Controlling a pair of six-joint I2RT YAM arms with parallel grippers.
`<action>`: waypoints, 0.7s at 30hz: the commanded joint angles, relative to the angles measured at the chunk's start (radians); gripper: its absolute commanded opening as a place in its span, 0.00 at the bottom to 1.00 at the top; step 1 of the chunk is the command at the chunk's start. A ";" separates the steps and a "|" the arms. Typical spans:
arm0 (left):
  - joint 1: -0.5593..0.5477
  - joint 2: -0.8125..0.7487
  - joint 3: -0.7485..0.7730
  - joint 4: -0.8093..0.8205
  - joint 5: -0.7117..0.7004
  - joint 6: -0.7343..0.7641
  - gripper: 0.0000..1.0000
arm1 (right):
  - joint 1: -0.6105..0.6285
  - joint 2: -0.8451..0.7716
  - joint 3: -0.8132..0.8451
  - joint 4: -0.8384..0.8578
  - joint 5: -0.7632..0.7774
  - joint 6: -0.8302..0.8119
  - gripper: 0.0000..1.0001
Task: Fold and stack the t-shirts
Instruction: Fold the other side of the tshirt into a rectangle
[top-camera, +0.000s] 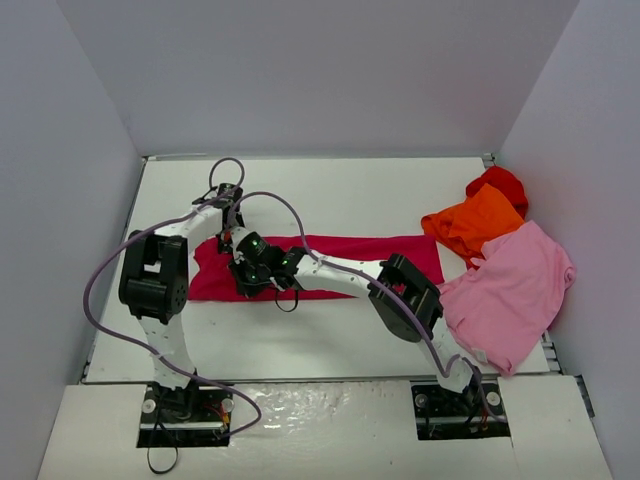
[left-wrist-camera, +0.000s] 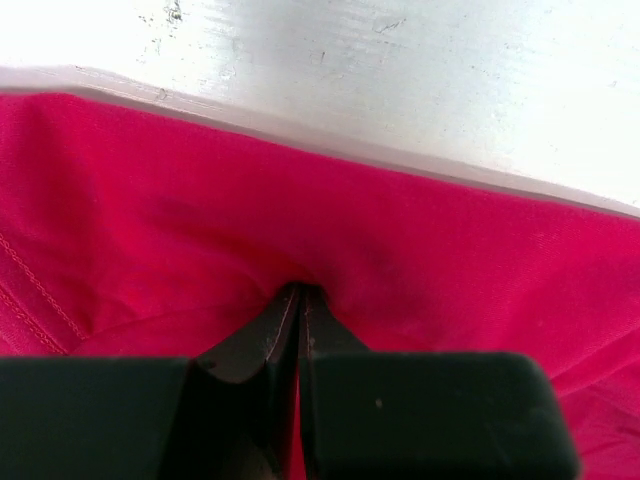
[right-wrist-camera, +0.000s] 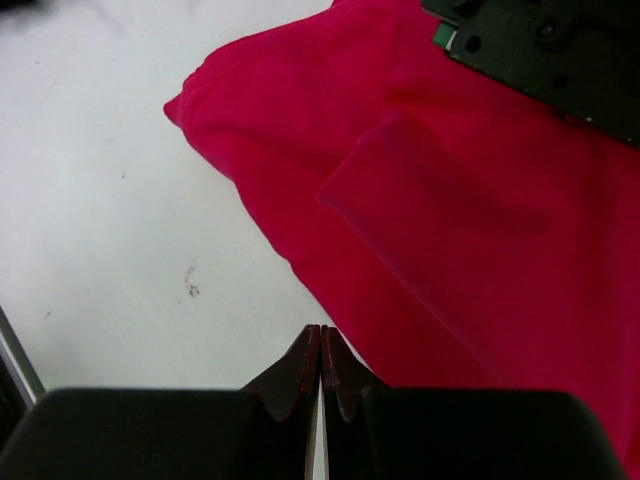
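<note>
Starting wide: the white table (top-camera: 330, 180), and stretched across its middle the crimson t-shirt (top-camera: 370, 250), already narrowed into a long flat band running left to right. Off at the right edge sits the waiting heap. The pink t-shirt (top-camera: 510, 290) is nearest me and spills toward the table's edge, the orange t-shirt (top-camera: 470, 225) is crumpled behind it, and the red t-shirt (top-camera: 500, 183) is bunched at the back. None of those three is folded.

Both arms reach in to the band's left end. My left gripper (left-wrist-camera: 300, 290) has its fingers pressed together on the cloth, and the fabric puckers right at the tips, so I read that as a pinch on the crimson shirt near its far edge. My right gripper (right-wrist-camera: 320, 332) has its fingers pressed together too, sitting just at the near hem where cloth meets table. Whether any fabric is caught there, I cannot tell.

I judge we're in the crosswise fold of the first shirt. The next move calls for lifting this left end evenly on both sides and carrying it rightward over the band, keeping the corners level so the layers land square.
</note>
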 joint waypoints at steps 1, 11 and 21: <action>-0.081 -0.083 -0.044 -0.058 -0.047 -0.011 0.00 | -0.040 0.066 0.095 0.029 0.059 -0.028 0.00; -0.081 -0.091 -0.062 -0.047 -0.022 -0.022 0.00 | -0.046 0.145 0.088 0.090 0.141 -0.110 0.00; -0.079 -0.074 -0.063 -0.035 0.009 -0.020 0.00 | -0.054 0.141 -0.003 0.100 0.159 -0.115 0.00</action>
